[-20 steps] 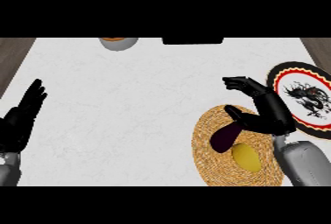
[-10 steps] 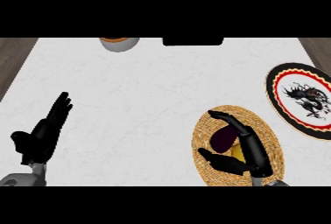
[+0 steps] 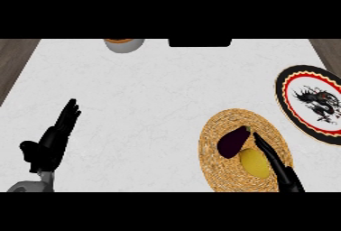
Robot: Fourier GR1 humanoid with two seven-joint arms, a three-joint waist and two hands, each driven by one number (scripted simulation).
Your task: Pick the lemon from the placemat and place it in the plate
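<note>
Lemon (image 3: 251, 162) pick was the step in hand, nothing held yet. Right hand (image 3: 278, 166) came in from the near edge over the placemat (image 3: 220, 135), fingers (image 3: 261, 143) stretched long and straight, lying along the lemon's right side. They looked to be touching or just beside it; I couldn't tell which. The thumb wasn't visible, so there was no wrap around the fruit.

The lemon sat on the near half of the round woven placemat. A dark purple eggplant (image 3: 232, 141) lay right against it on the far-left side. That was the crowding problem.

To do the grasp well, my read:
- curl the fingers around the lemon's right and far side, with the thumb closing from the near-left
- keep the fingertips off the eggplant, since the gap between the two was close to nil
- come down from above rather than sweep sideways, or the lemon would likely roll into the eggplant
- lift straight up before any travel

The plate (image 3: 293, 85), with its red-and-black rim and dragon print, sat to the far right of the placemat, close by but not touching. Carry would be short, up and to the right.

Left hand (image 3: 50, 144) rested open at the near left, fingers up. A bowl (image 3: 124, 44) sat at the far edge, well apart.
</note>
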